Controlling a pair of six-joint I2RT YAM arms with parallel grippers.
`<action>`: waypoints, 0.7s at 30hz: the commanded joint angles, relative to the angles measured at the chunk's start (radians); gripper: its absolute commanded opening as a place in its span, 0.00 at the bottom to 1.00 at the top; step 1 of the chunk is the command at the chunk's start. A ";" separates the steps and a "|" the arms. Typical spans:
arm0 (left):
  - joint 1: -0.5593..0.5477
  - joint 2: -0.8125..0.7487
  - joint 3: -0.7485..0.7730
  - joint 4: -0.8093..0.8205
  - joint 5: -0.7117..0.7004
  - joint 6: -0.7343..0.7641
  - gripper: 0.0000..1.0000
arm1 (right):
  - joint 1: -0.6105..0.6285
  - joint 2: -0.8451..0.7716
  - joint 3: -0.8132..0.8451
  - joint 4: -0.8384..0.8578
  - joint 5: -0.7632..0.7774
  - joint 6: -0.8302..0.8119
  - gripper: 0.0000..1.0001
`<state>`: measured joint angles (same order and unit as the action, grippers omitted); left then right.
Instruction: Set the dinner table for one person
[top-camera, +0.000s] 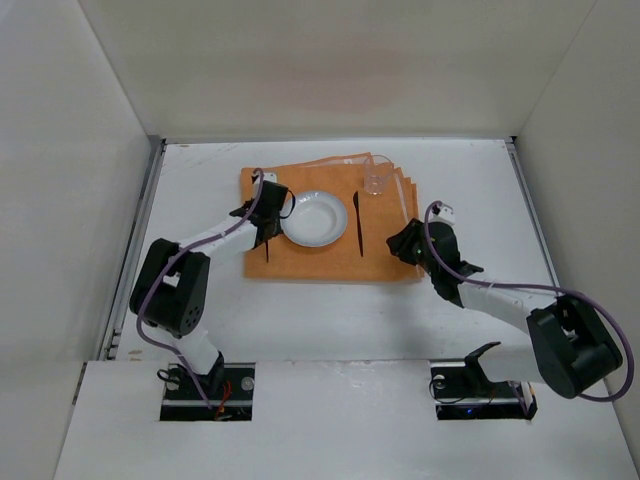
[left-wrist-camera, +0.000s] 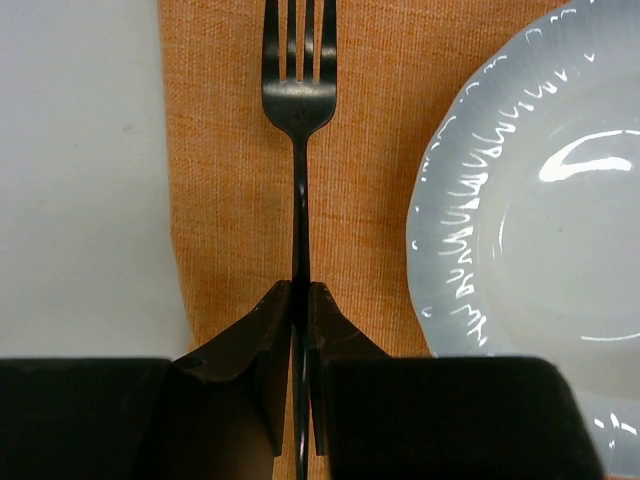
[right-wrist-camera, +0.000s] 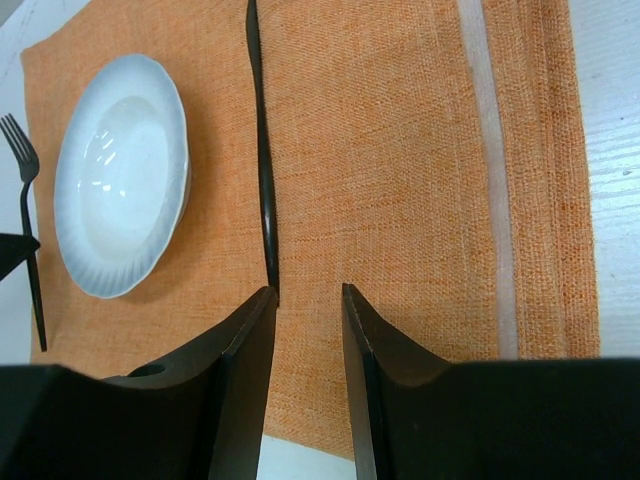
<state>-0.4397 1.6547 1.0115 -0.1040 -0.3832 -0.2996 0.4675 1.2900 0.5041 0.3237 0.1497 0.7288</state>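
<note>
An orange cloth mat (top-camera: 330, 262) lies on the white dinner table (top-camera: 470, 190). On it are a white plate (top-camera: 314, 218), a black knife (top-camera: 357, 222) to the plate's right and a clear glass (top-camera: 378, 180) at the back right. My left gripper (top-camera: 267, 232) is at the plate's left, shut on the handle of a black fork (left-wrist-camera: 298, 95), whose tines point away over the mat (left-wrist-camera: 230, 150). The plate (left-wrist-camera: 540, 200) is just right of it. My right gripper (right-wrist-camera: 305, 292) is open and empty over the mat (right-wrist-camera: 400, 150), by the near end of the knife (right-wrist-camera: 262, 170).
White walls enclose the table on three sides. The mat's right part (right-wrist-camera: 530, 150) is layered in folds, with bare table (right-wrist-camera: 610, 100) beyond it. The right wrist view also shows the plate (right-wrist-camera: 122, 190) and the fork (right-wrist-camera: 25, 190) at left.
</note>
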 joint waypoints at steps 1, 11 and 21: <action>0.017 0.025 0.059 0.040 0.038 0.019 0.06 | 0.013 0.012 0.042 0.060 0.010 -0.016 0.39; 0.017 0.112 0.101 0.064 0.047 0.025 0.06 | 0.021 0.015 0.050 0.055 0.016 -0.023 0.39; 0.017 0.120 0.013 0.092 0.049 -0.003 0.12 | 0.021 0.018 0.047 0.058 0.011 -0.019 0.39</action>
<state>-0.4194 1.8034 1.0576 -0.0265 -0.3393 -0.2970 0.4793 1.3041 0.5137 0.3237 0.1501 0.7189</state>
